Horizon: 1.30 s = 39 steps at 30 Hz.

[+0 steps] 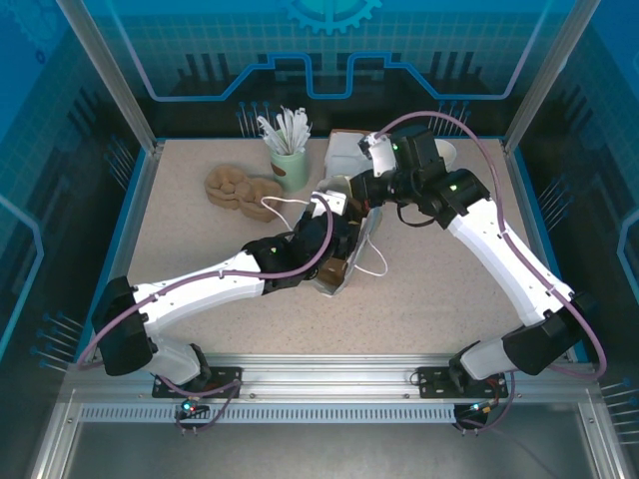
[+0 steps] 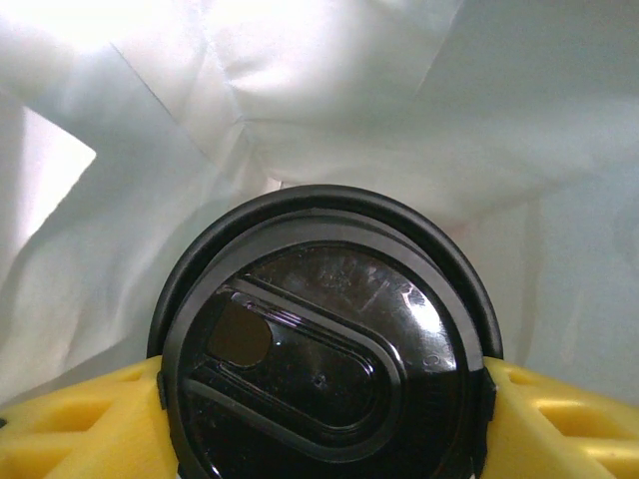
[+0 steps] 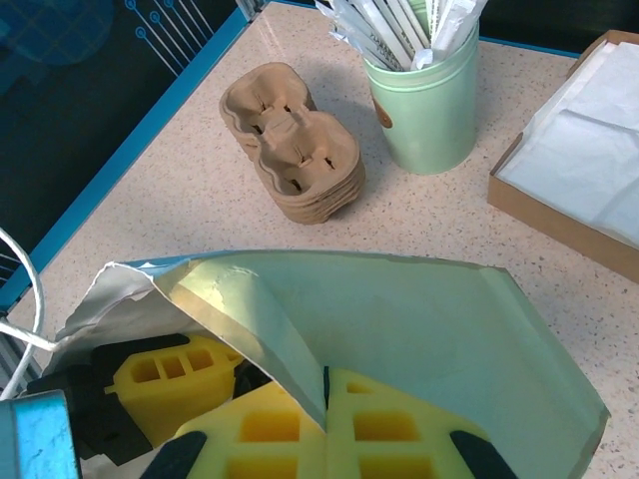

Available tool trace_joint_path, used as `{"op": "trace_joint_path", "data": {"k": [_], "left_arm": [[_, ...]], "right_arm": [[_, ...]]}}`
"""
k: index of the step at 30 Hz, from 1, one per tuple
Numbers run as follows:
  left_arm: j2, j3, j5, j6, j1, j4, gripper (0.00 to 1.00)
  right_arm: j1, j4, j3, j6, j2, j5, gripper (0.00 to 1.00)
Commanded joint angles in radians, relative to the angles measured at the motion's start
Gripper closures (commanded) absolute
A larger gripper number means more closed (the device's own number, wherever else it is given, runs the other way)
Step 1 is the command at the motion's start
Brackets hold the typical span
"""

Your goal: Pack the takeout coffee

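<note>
Two grips: left jaws clamped on the takeout coffee (image 2: 319,359) inside the bag (image 3: 429,329); right jaws pinching its rim.

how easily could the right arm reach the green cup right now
Probably not freely: the right gripper is shut on the bag, holding it open while the left gripper holds the coffee inside. The way to the green cup looks free if it lets go.

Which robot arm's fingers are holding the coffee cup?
The left arm's fingers: they squeeze the black-lidded takeout coffee from both sides inside the white bag. The right arm's fingers are pinched shut on the bag's edge instead.
</note>
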Motion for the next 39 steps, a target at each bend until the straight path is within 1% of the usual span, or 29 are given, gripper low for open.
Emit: {"op": "trace_joint_path", "data": {"k": [1,10,15,17,21,27,39], "left_arm": [[0.014,-0.025,-0.012,-0.03,0.003,0.028,0.33],[-0.004,-0.06,-0.034,-0.118,0.022,-0.001,0.33],[0.001,-0.052,-0.04,-0.105,0.026,-0.003,0.34],[0.006,-0.05,-0.033,-0.091,0.028,0.021,0.34],[0.038,-0.017,-0.017,-0.083,0.028,0.03,0.34],[0.056,-0.015,-0.016,-0.079,0.027,0.06,0.34],[0.036,-0.022,-0.025,-0.035,0.042,0.106,0.33]], "right_arm": [[0.004,0.049,-0.01,0.022,0.007,-0.061,1.0],[-0.018,0.051,-0.02,0.03,0.016,-0.109,1.0],[-0.031,0.07,-0.045,0.02,0.002,-0.147,1.0],[-0.031,0.077,-0.054,0.019,-0.001,-0.159,1.0],[-0.032,0.079,-0.059,0.019,-0.002,-0.171,1.0],[-0.034,0.081,-0.053,0.024,0.007,-0.192,1.0],[-0.038,0.071,-0.043,0.027,0.018,-0.222,1.0]]}}
